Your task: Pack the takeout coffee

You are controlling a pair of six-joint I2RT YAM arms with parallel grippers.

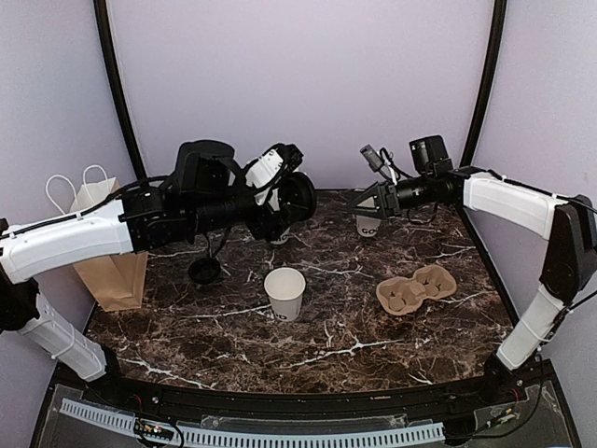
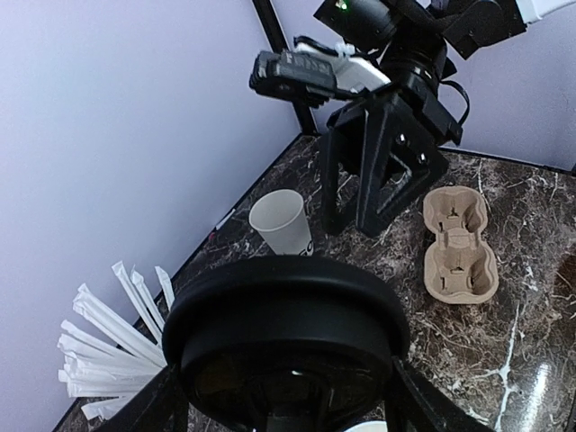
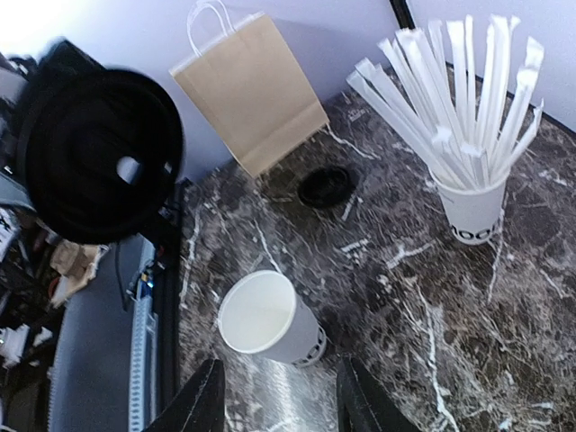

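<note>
Gripping a black lid point(image 2: 286, 310) across its width, the left jaws hold it in the air at the upper middle of the overhead view, at the end of the left arm point(image 1: 70, 243) that reaches in from the left edge. In the left wrist view the lid fills the bottom centre, with a dark finger on either side. The right arm point(image 1: 504, 201) comes in from the right edge, and the right jaws stand parted with nothing between them, just right of the lid in the overhead view. The takeout coffee is not yet in one piece, its lid being off the cup. Two open white cups with dark lettering stand upright on the marble surface point(image 1: 354, 345). The middle cup point(image 1: 284, 292) is at the centre of the overhead frame, apart from both jaws. The back cup point(image 1: 367, 224) is just below the right jaws in that frame, and does not touch them. Which of the two is the coffee cup cannot be told. A second lid point(image 1: 204, 271) lies flat to the left of the middle cup, a brown paper bag point(image 1: 110, 266) stands at the left edge, and a two-cup pulp carrier point(image 1: 417, 288) lies to the right. A straw cup point(image 3: 475, 211) packed with white wrapped straws stands at the right of the right wrist view
</note>
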